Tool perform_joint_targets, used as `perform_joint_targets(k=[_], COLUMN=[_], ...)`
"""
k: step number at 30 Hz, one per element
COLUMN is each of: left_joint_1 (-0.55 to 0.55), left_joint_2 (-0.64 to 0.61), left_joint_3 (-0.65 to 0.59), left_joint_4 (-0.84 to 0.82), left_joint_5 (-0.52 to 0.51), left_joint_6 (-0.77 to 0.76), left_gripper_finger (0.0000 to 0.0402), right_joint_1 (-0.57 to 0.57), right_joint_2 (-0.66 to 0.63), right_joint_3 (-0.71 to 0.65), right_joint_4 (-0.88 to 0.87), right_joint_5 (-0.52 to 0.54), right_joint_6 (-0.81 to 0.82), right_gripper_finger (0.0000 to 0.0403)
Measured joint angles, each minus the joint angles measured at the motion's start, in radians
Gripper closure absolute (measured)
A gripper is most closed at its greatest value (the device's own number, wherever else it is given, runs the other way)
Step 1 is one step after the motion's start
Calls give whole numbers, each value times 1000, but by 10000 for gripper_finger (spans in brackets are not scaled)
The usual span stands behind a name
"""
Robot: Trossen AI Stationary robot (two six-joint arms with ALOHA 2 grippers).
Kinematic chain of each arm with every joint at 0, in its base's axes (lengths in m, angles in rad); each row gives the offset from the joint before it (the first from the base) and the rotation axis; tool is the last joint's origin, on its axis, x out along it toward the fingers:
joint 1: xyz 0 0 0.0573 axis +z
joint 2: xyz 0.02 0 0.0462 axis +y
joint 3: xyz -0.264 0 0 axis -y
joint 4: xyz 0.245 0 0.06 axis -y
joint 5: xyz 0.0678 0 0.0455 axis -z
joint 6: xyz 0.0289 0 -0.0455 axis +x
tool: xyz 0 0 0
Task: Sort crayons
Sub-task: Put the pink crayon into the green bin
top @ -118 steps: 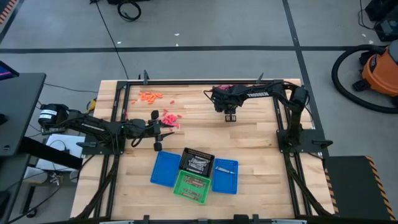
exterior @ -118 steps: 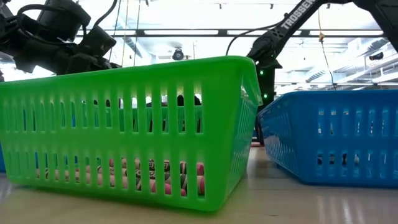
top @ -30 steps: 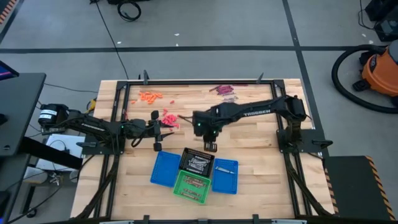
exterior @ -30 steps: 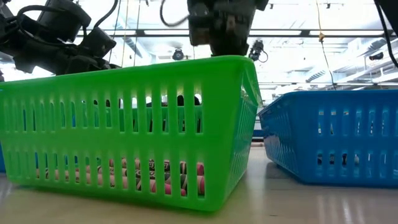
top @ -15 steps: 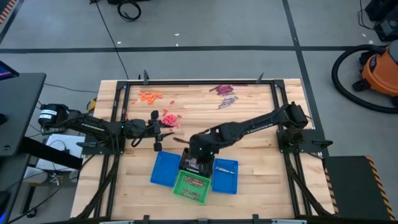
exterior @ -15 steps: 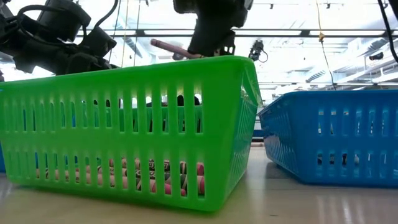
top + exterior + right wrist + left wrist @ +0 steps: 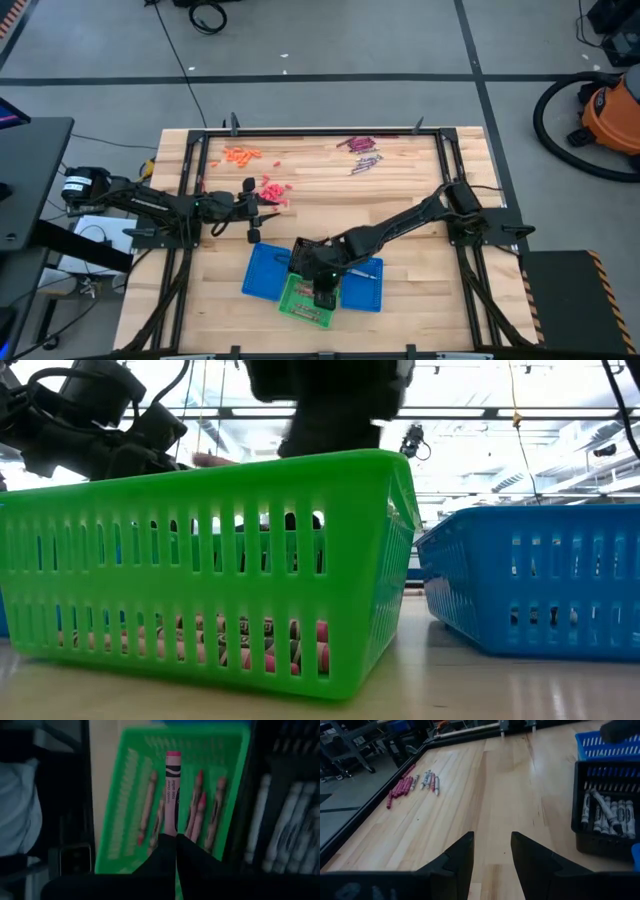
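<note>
- While the left arm waits low over the left side of the pale wooden slatted table (image 7: 420, 225), the right arm reaches diagonally across to the cluster of plastic mesh baskets at the near edge.
- The right gripper (image 7: 323, 293) hangs directly above the green plastic mesh basket (image 7: 308, 302); its two dark fingers (image 7: 167, 851) are clenched on one end of a thin pink crayon with a paper label (image 7: 171, 794).
- That held crayon sticks straight out ahead of the fingertips, over the green basket's middle, and runs parallel to the reddish crayons lying on the basket floor (image 7: 196, 810).
- From table height, the green basket fills the foreground, with crayons visible through its lower slots (image 7: 245, 638); the dark bulk of the right arm looms just above its rim.
- The black plastic mesh basket (image 7: 606, 812) sits touching the green one on its far side and holds a row of silvery-grey crayons (image 7: 603, 810).
- Blue plastic mesh baskets (image 7: 265, 272) flank the pair, one on each side.
- The left gripper (image 7: 491, 851) has its fingers parted, with nothing between them, bare wood showing in the gap.
- A loose group of maroon and grey crayons (image 7: 360, 150) lies at the table's far edge, well apart from both grippers.
- Orange crayons (image 7: 240, 154) lie at the far left, and pinkish-red ones (image 7: 272, 190) lie close to the left gripper.
</note>
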Motion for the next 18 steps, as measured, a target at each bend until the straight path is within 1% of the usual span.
perform_joint_targets(k=[6,12,18], left_joint_1=[0,0,0], left_joint_2=[0,0,0], left_joint_3=[0,0,0], left_joint_4=[7,11,10], left_joint_5=[0,0,0], left_joint_6=[-3,-3,-3], left_gripper_finger=[260,260,260], right_joint_1=[20,31,31], right_joint_2=[57,72,74], right_joint_3=[2,3,4], right_joint_4=[49,52,54], right_joint_5=[-12,-26,-22], right_joint_6=[43,46,46], right_gripper_finger=[389,388,370])
